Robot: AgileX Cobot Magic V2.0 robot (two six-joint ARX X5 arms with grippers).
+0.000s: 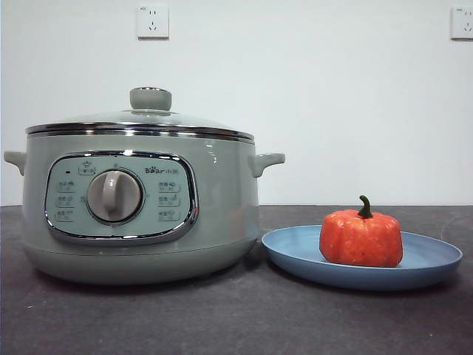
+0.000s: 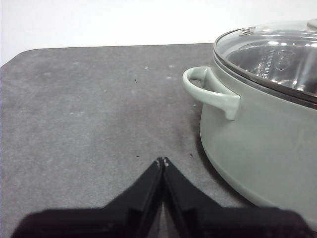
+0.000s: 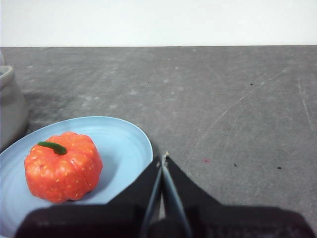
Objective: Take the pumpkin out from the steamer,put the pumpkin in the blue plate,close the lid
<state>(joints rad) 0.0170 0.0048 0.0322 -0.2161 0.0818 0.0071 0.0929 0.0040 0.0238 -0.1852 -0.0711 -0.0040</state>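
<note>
Task state: pumpkin [image 1: 361, 238] upright on the blue plate [image 1: 295, 251] beside the steamer [image 1: 140, 214], lid [image 1: 140, 122] seated; left gripper [image 2: 162, 161] and right gripper [image 3: 163, 157], jaws together, empty, hover over the counter [image 1: 236, 318] beside steamer and plate respectively.

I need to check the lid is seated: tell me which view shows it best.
Front view: the lid shows whole, knob up, rim level on the steamer. The left wrist view catches only part of its glass dome; the right wrist view misses it.

Orange-red pumpkin [image 1: 361, 238], light-blue plate [image 1: 295, 248]
</note>
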